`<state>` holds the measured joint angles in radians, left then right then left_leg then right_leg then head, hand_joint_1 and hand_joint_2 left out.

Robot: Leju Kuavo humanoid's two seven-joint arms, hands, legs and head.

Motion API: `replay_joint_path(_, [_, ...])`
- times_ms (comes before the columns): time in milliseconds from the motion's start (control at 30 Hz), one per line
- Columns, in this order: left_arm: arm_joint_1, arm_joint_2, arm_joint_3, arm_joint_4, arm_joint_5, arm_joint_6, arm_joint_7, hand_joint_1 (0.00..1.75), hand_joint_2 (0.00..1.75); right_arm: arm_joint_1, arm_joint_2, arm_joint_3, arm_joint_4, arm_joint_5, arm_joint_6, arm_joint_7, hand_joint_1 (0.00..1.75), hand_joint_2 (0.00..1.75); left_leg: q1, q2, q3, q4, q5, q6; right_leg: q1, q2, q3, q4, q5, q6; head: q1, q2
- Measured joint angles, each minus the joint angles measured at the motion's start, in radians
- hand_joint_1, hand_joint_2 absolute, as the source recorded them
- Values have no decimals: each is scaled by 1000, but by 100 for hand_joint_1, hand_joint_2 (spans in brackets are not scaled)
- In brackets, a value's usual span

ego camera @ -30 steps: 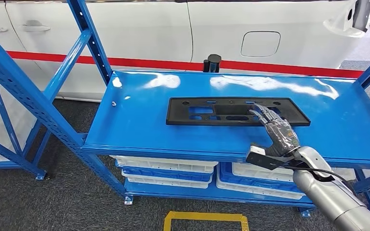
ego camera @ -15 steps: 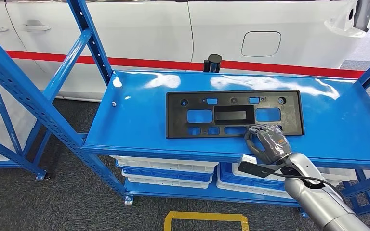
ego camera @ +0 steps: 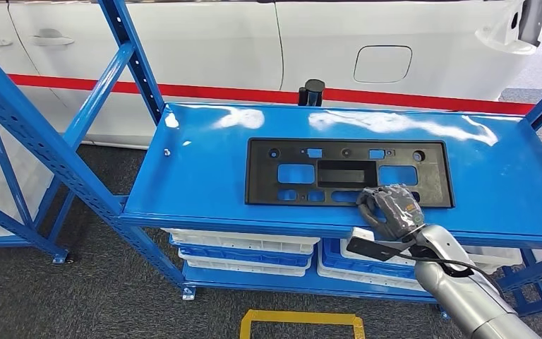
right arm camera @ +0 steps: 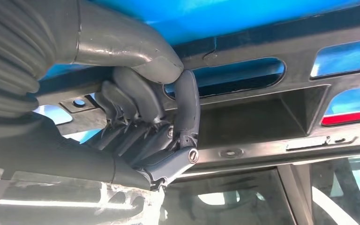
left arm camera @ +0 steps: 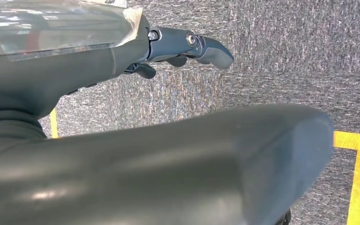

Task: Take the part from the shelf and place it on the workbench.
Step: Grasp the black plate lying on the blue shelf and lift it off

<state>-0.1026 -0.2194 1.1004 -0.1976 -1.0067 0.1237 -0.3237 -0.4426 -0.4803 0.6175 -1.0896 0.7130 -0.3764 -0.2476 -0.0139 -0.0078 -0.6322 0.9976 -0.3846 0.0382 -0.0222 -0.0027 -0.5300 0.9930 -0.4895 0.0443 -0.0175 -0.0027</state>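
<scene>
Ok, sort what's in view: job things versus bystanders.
Job: black part, gripped at its near edge by the right hand; blue shelf under it.
Bystanders: white bins below, black cylinder at the back, white car, yellow floor marking.

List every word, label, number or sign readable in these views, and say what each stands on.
None can be read.
The black part on the blue shelf, held at its near edge by the right hand, carries only cut-outs and holes, with no lettering visible.
The white car body behind, with its red stripe, shows no badge or writing.
The yellow floor marking is a plain outline, not text.
</scene>
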Motion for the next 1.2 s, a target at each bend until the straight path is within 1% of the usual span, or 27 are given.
replay_joint_path(67, [0, 0, 0, 0, 3, 1, 1, 0, 0, -4, 17, -2, 12, 27, -11, -12, 170, 175, 0, 1, 0, 0, 0, 0, 0, 1, 4, 0, 0, 0, 0, 0])
replay_joint_path(167, [-1, 0, 1, 0, 10, 6, -1, 0, 0, -29, 62, -5, 59, 66, -31, -31, 168, 175, 0, 4, 0, 0, 0, 0, 1, 3, 4, 0, 2, -2, 0, 0])
replay_joint_path(233, [-2, 0, 1, 0, 11, 9, -3, 0, 0, -43, 87, -6, 91, 81, -45, -39, 156, 175, 1, 4, 1, 0, 0, 0, 1, 3, 0, 0, 2, -3, 0, 0])
replay_joint_path(267, [-2, 0, 1, 0, 10, 9, -3, 0, 0, -48, 95, -6, 103, 85, -53, -41, 125, 175, 1, 4, 1, 0, 0, 0, 1, 3, -1, 0, 2, -3, 0, 0])
replay_joint_path(300, [-2, 0, 1, 0, 7, 9, -3, 0, 0, -51, 101, -7, 114, 86, -61, -43, 84, 175, 1, 4, 1, 0, 0, 0, 1, 3, -1, 0, 2, -3, 0, 0])
replay_joint_path(367, [-3, 0, 1, 0, 3, 10, -2, 0, 0, -55, 109, -13, 131, 86, -81, -51, 12, 175, 1, 4, 1, 0, 0, 0, 1, 3, -1, 0, 2, -3, 0, 0])
replay_joint_path(400, [-3, 0, 1, 0, 2, 10, -1, 0, 0, -56, 111, -18, 138, 85, -91, -55, 0, 175, 1, 4, 1, 0, 0, 0, 1, 3, -1, 0, 2, -3, 0, 0])
replay_joint_path(567, [-4, 0, 1, 0, -1, 12, 1, 0, 0, -56, 115, -47, 146, 84, -141, -60, 0, 175, 0, 4, 0, 0, 1, 0, 0, 3, -1, 0, 2, -3, 0, 0])
replay_joint_path(667, [-4, 0, 1, 0, -9, 12, 0, 0, 0, -51, 105, -73, 128, 99, -168, -42, 0, 175, 0, 3, 0, 0, 1, 0, 0, 2, -2, 0, 2, -3, 0, 0])
replay_joint_path(833, [-5, 0, 0, 0, -18, 12, 0, 0, 0, -30, 63, -129, 44, 131, -188, -4, 0, 175, 0, 3, -3, 0, 1, 0, 0, 2, 2, 0, 3, -2, 0, 0])
replay_joint_path(1033, [-5, -1, 0, 0, -18, 17, -4, 0, 0, -36, 7, -197, -24, 129, -181, -1, 0, 175, 0, 3, -4, 0, 2, 1, 0, 2, 3, 0, 3, -1, 0, 0])
replay_joint_path(1200, [-6, -3, 0, 0, -19, 21, -5, 0, 0, -35, -14, -223, -55, 129, -181, -1, 0, 175, 0, 3, -4, 0, 2, 1, 0, 2, 3, 0, 3, -2, 0, 0])
